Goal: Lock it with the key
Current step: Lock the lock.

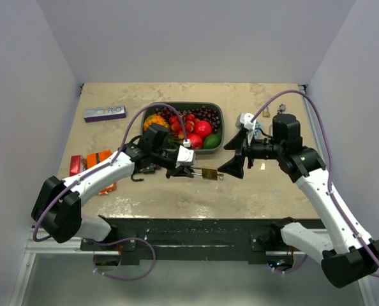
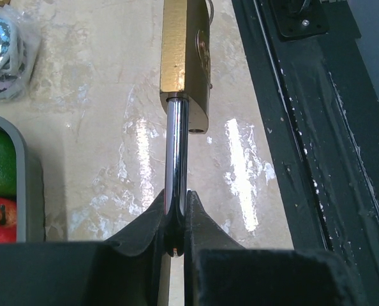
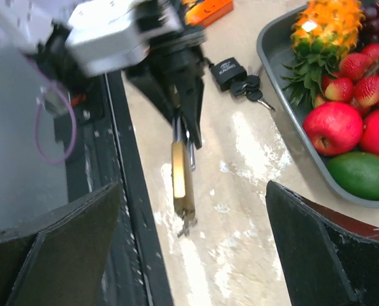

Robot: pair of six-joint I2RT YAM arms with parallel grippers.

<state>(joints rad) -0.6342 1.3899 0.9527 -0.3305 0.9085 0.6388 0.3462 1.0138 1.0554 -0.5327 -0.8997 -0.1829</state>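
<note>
Beige glossy counter (image 1: 177,197) fills the scene, with a black frame along its near edge where the arms are bolted. Just past this edge the left gripper (image 2: 177,207) is clamped on the steel shackle (image 2: 175,159) of the brass padlock (image 1: 208,173) and holds it in the air above the counter, body pointing to the right arm. The right gripper (image 1: 235,155) faces the padlock with its fingers wide apart and touches nothing. A small piece (image 3: 186,224) sticks out from the free end of the body. It is blurred, but I judge it is the key, already inserted. One shackle leg sits in the body, and the hole beside it looks empty, so the padlock seems not yet closed. Grasping and turning the key remains. Farther off stands a gray tray (image 1: 219,121) of fruit.
</note>
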